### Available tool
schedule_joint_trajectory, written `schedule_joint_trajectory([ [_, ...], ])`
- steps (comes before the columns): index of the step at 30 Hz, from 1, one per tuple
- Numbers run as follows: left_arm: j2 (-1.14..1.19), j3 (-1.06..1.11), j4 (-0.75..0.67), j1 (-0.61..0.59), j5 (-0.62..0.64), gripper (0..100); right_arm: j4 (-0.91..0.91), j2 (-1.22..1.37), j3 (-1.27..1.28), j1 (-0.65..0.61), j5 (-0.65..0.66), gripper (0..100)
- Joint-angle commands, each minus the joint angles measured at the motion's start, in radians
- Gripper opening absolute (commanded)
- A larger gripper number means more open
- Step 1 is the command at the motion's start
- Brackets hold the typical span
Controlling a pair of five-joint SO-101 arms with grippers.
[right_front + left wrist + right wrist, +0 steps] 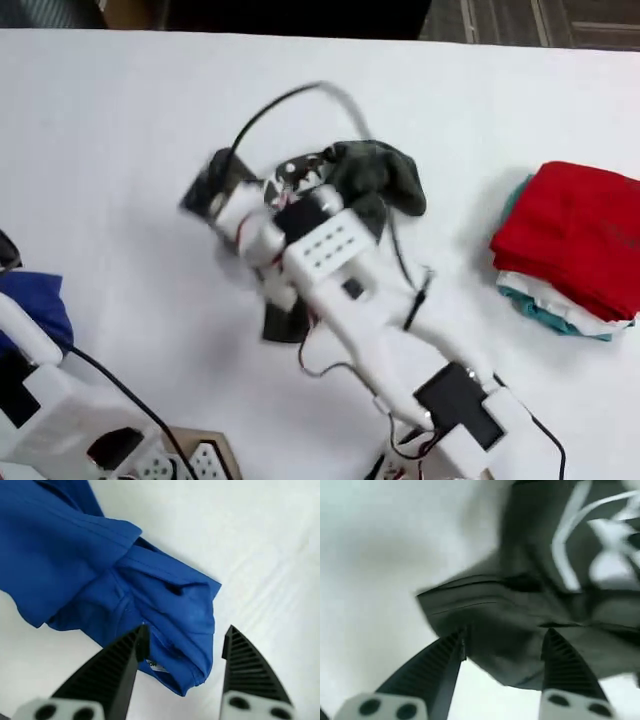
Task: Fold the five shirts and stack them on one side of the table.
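Note:
A dark shirt [375, 175] with a white print lies bunched at the table's middle, partly under my right arm. My right gripper [502, 650] is open just above it, and the shirt's [530, 610] folded edge sits between the black fingers [440, 670]. A crumpled blue shirt [35, 305] lies at the table's left edge by my left arm [45, 400]. My left gripper [182, 650] is open over that blue shirt [125, 585], one corner of the cloth reaching in between its fingers [247, 667]. Three folded shirts form a stack [570, 240] on the right, red on top.
The white table [110, 130] is bare at the back and left of centre. A black cable [270, 105] arcs over the dark shirt from my right arm [380, 330], which crosses the table from the front right.

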Motion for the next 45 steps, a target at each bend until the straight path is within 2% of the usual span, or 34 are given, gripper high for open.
schedule_joint_trajectory([
  [1, -0.058, -0.008, -0.014, -0.02, -0.009, 26, -0.047, -0.067, 0.123, -0.064, -0.003, 23.3],
  [7, -0.058, -0.005, -0.014, -0.018, -0.009, 26, -0.133, -0.061, 0.299, -0.162, -0.002, 23.3],
  [16, -0.058, -0.004, -0.014, -0.018, -0.009, 26, -0.302, -0.058, 0.445, -0.154, 0.103, 23.1],
  [18, -0.058, -0.004, -0.012, -0.02, -0.009, 26, -0.331, -0.058, 0.45, -0.127, 0.115, 19.1],
  [22, -0.058, -0.004, -0.009, -0.02, -0.009, 26, -0.401, -0.058, 0.45, -0.013, 0.115, 2.4],
  [28, -0.058, -0.004, -0.008, -0.02, -0.009, 26, -0.418, -0.058, 0.422, 0.165, 0.117, 2.2],
  [36, -0.058, -0.002, -0.008, -0.018, -0.009, 26, -0.367, -0.068, 0.25, 0.309, 0.192, 2.1],
  [41, -0.058, 0.025, -0.014, -0.011, -0.009, 26, -0.197, -0.07, -0.035, 0.321, 0.186, 2.1],
  [45, -0.057, 0.116, -0.014, 0.041, -0.011, 26, -0.062, -0.068, -0.331, 0.325, 0.184, 2.1],
])
